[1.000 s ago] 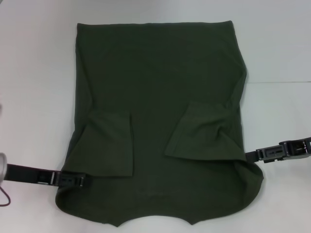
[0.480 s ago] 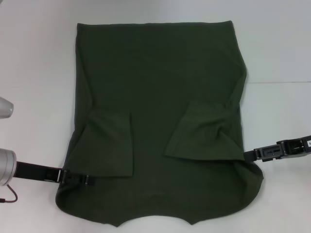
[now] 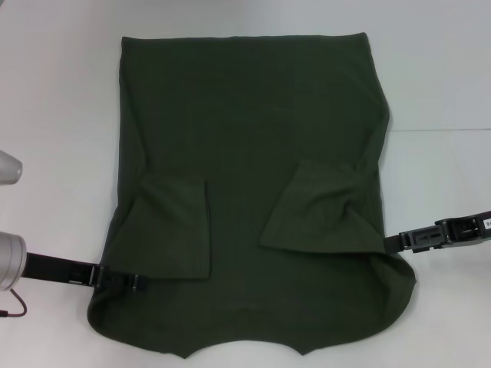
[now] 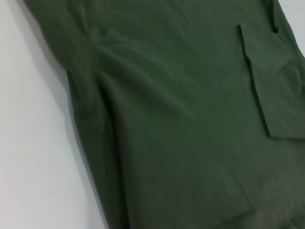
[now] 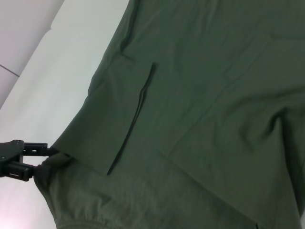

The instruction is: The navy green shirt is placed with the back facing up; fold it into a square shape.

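Note:
The navy green shirt (image 3: pixel 253 153) lies flat on the white table, both short sleeves folded inward onto its body and the curved neckline at the near edge. My left gripper (image 3: pixel 132 284) reaches in low from the left at the shirt's near left edge. In the right wrist view the left gripper (image 5: pixel 42 162) is seen far off, its two fingers apart with the cloth edge between them. My right gripper (image 3: pixel 386 244) touches the shirt's near right edge, where the fabric forms a small raised fold. The left wrist view shows the shirt's fabric (image 4: pixel 181 119), its folded sleeves and the white table.
White table (image 3: pixel 61 115) surrounds the shirt on the left, right and far sides. A seam line crosses the table (image 3: pixel 437 130) on the right. The shirt's neckline end reaches the bottom of the head view.
My left arm has slid inward so its gripper sits further over the shirt's left edge. The right gripper has barely shifted. The shirt has not moved.

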Controlling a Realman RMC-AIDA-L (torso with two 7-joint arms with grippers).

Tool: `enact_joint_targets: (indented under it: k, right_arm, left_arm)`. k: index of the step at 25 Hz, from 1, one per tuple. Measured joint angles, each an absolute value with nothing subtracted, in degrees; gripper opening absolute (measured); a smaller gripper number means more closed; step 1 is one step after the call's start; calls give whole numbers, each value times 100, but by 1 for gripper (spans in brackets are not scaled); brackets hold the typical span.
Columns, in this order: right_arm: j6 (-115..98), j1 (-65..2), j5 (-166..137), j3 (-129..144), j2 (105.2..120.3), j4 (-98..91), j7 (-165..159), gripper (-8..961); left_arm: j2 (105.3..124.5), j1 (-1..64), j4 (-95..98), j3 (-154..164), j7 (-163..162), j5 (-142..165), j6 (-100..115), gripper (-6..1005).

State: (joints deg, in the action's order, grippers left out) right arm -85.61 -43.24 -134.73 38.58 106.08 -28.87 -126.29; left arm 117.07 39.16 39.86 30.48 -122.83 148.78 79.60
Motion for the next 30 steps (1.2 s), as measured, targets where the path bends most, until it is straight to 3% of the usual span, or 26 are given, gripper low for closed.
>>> enact_joint_targets:
  k: [8,14,18,27,30]
  right_arm:
    - [-8535,-4356,-13473,3859,10608,-2885,-12630,929]
    - [-8534,-4367,-13474,3865,10596,-2882,-12624,929]
    - [-8533,-4376,-13473,3867,10583,-2883,-12624,929]
    - [-8529,-4409,-13474,3867,10581,-2882,-12602,929]
    - [-8525,-4410,-13474,3868,10581,-2882,-12617,929]
  left_arm:
    - [11707,3947,3953,3213,-12370,14998,7768,891]
    - [11707,3969,3961,3208,-12372,14992,7753,693]
    - [11707,3985,3964,3224,-12368,14998,7738,447]
    - [11690,4002,3978,3271,-12459,15067,7614,255]
    - [11688,4027,3978,3288,-12456,15088,7622,124]
